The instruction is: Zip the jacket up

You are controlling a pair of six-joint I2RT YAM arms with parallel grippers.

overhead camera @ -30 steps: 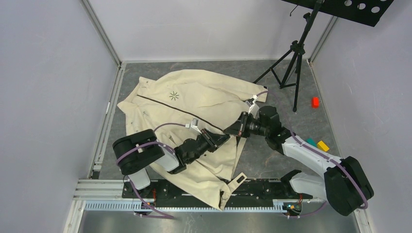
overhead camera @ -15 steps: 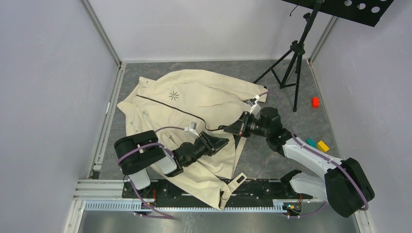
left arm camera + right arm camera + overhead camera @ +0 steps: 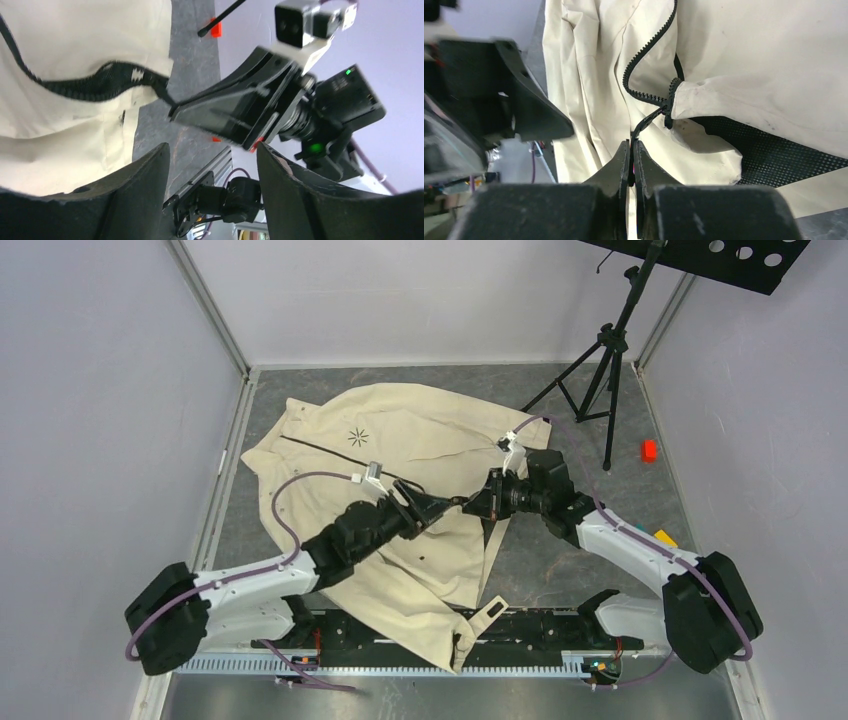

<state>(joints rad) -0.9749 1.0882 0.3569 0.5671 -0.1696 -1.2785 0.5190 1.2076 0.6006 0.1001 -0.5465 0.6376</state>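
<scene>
- The jacket point(image 3: 400, 455) lay spread out in the middle of the grey table point(image 3: 560, 560). Its collar was at the far left. Some of its cream cloth reached down to the metal rail point(image 3: 400, 665) at the near edge.
- A dark zipper point(image 3: 330, 453) ran from the collar across the front, down to where the two arms met. A small black star point(image 3: 358, 437) sat just past it on the chest.
- Near the arms the zipper was loose and wavy. A dark net lining point(image 3: 774, 145) showed under a turned-up flap.
- The right pincer point(image 3: 631, 150) had its two fingers pressed together. They pinched the thin dark end of the zipper.
- The left pincer point(image 3: 211, 150) was just beside it, facing it. Its fingers stood wide apart with nothing between them, and it held nothing.
- A black tripod point(image 3: 600, 360) stood at the far right of the table.
- A red block point(image 3: 649, 450) and a yellow block point(image 3: 664, 537) lay by the right wall, well away from the jacket.
- Pale walls stood around the table.
</scene>
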